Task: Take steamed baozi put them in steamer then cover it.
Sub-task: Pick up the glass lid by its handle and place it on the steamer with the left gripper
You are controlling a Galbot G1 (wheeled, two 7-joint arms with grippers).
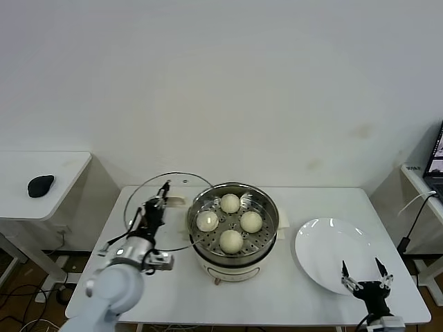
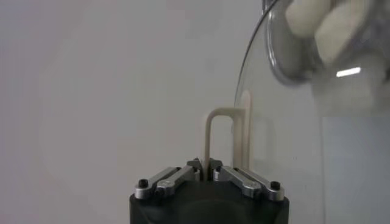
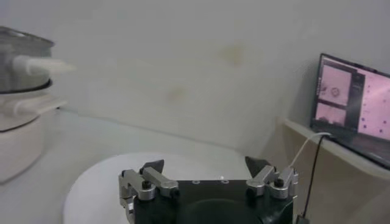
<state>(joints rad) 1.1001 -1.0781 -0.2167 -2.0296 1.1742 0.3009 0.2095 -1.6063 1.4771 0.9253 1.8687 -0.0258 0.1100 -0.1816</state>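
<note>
Four steamed baozi (image 1: 230, 221) seated on the perforated tray inside the steamer (image 1: 234, 235) at the centre of the bench (image 1: 291, 283), uncovered. Cover (image 1: 160, 207) held tilted just left of the steamer, its rim overlapping the pot's left edge, with left gripper (image 1: 162, 198) fingers pressed together on the cream-white handle (image 2: 220, 137), seen as a thin loop in the left wrist view. Right gripper (image 1: 367, 275) parked low at the front right edge of the white plate (image 1: 332, 252), fingers spread and holding nothing.
</note>
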